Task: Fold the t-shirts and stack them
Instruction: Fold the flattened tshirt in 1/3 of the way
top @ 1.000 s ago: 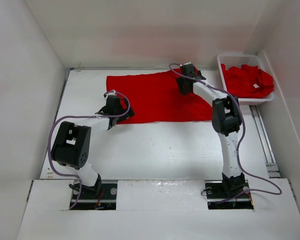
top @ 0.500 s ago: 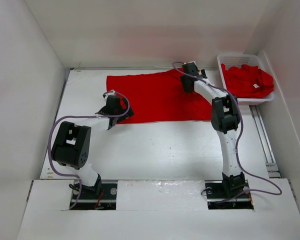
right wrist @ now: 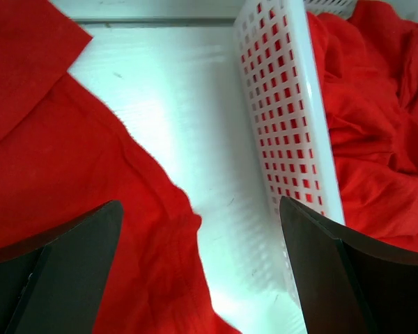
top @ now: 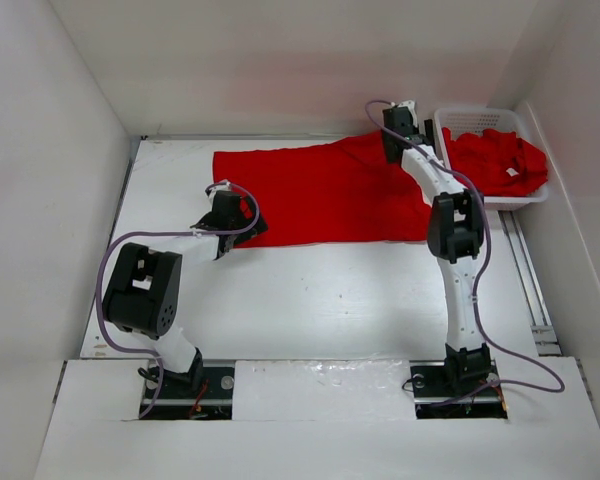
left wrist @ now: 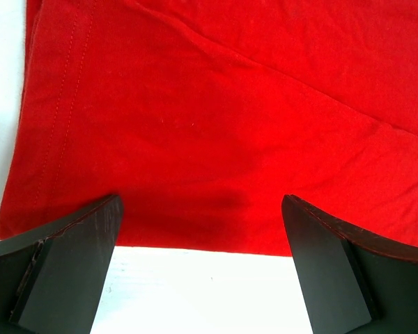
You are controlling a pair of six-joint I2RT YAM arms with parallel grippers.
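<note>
Folding seems not yet begun: left fingers point(left wrist: 63, 271) and right fingers point(right wrist: 56, 278) gape empty over the spread t-shirt point(top: 320, 195) beside the basket point(right wrist: 285, 125), so gripping its edge likely comes next.

No writing, brand, number or sign can be read in any of the views. The only likely carrier is a small white tag point(top: 511, 172) on the t-shirts point(top: 485, 155) heaped in the basket point(top: 480, 110). From overhead it is too small to show lettering, if it has any. Seen close up, the spread t-shirt point(left wrist: 209, 104) shows only plain cloth and a stitched hem.
</note>
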